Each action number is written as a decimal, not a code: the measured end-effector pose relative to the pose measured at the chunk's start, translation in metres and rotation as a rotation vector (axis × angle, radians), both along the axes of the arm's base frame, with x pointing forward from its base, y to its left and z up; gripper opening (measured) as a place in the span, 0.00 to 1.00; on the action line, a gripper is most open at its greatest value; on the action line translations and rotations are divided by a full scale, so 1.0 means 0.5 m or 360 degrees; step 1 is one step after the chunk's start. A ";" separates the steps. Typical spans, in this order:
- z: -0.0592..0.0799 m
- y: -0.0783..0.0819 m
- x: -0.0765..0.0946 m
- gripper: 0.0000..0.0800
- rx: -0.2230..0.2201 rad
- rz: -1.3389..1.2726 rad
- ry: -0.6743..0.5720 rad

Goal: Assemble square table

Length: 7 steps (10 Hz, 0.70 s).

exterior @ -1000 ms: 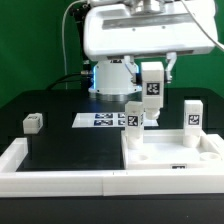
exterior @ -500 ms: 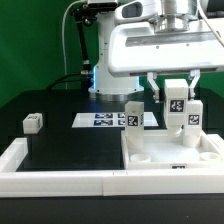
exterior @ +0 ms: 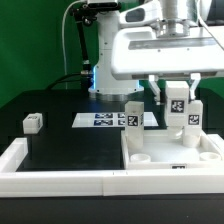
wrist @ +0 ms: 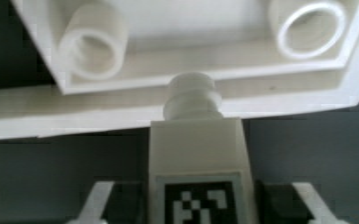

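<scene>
Nearest, the white rail (exterior: 60, 175) edged the black table (exterior: 70, 145). Just behind it, on the exterior view's right, the square table's slab (exterior: 175, 150) lay flat with its holes facing up. Two legs stood upright on it: the first leg (exterior: 132, 118) at its far left corner and the second leg (exterior: 196, 120) toward its far right. Just beside the second leg, the hand (exterior: 177, 97) was clenched on the third leg (exterior: 177, 110), upright over the slab. In the wrist view its round tip (wrist: 190, 92) pointed at the slab between two round holes (wrist: 309, 30); whether it touched could not be told. The fourth leg (exterior: 33, 122) sat alone at the exterior view's left. Farther back lay the marker board (exterior: 103, 119).
</scene>
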State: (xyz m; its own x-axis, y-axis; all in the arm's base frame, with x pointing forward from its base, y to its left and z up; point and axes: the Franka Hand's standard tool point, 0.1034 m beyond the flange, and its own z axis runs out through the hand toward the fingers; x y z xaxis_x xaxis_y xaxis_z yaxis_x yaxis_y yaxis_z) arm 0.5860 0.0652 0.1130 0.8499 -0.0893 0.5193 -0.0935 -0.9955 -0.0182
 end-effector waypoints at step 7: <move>-0.020 0.078 -0.016 0.36 0.0031 0.0040 0.0007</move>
